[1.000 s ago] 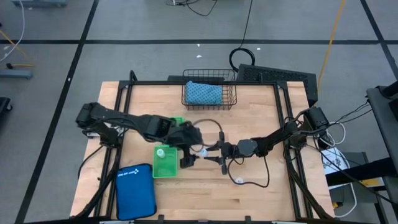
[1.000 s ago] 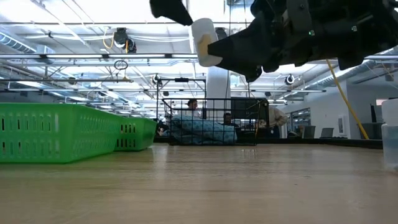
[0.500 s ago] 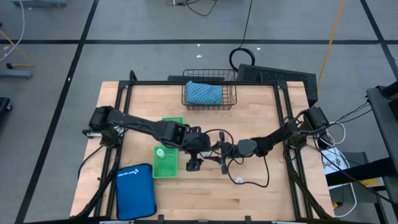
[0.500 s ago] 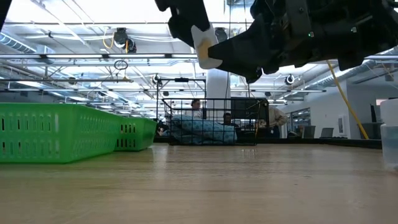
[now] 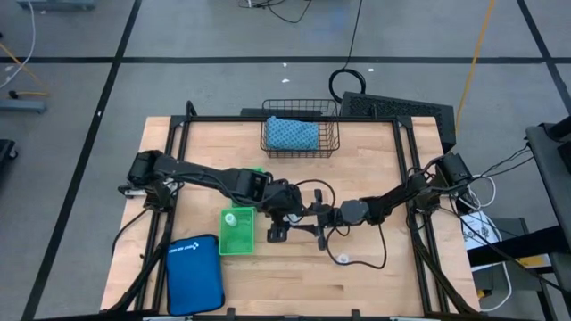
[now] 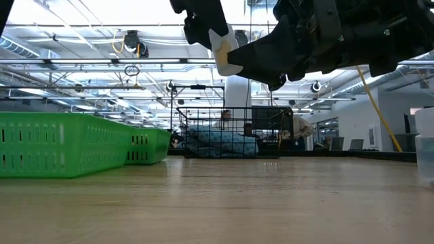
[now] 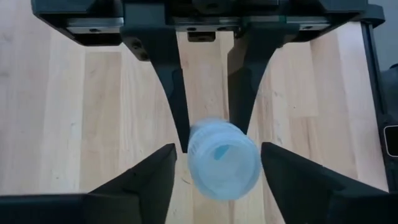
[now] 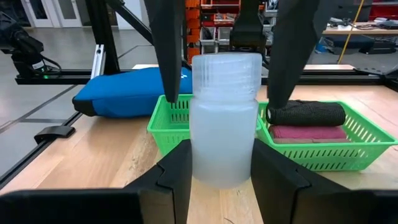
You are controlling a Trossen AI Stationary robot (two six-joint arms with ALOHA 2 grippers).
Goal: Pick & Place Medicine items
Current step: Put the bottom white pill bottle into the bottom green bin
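Two grippers meet over the middle of the wooden table point(image 5: 375, 276), and one small white round plastic bottle point(image 8: 224, 118) hangs in the air between them, so the risk is in the handover.

Furthest left lies the large blue zip pouch point(image 5: 194, 275), out of the way. Just beside it, the green slotted plastic tray point(image 5: 237, 239) already holds another small white bottle point(image 5: 231, 218). A second green tray point(image 8: 348, 146) carries the black oblong piece point(image 8: 306, 114) on the pink oblong piece point(image 8: 306, 132).

Next comes the left gripper point(image 7: 217, 152), pointing down over the bottle's cap. Its fingers are spread to either side and not touching.

To the right, the right gripper point(image 8: 221, 155) is clamped on the bottle's lower body and holds it upright.

If the right lets go before the left has closed, the bottle would likely drop and roll across the table. The left has only the cap and shoulder free, so a shallow or off-centre pinch could tilt the smooth bottle or squeeze it out. The fingers of both arms are crowded together and could knock into each other.
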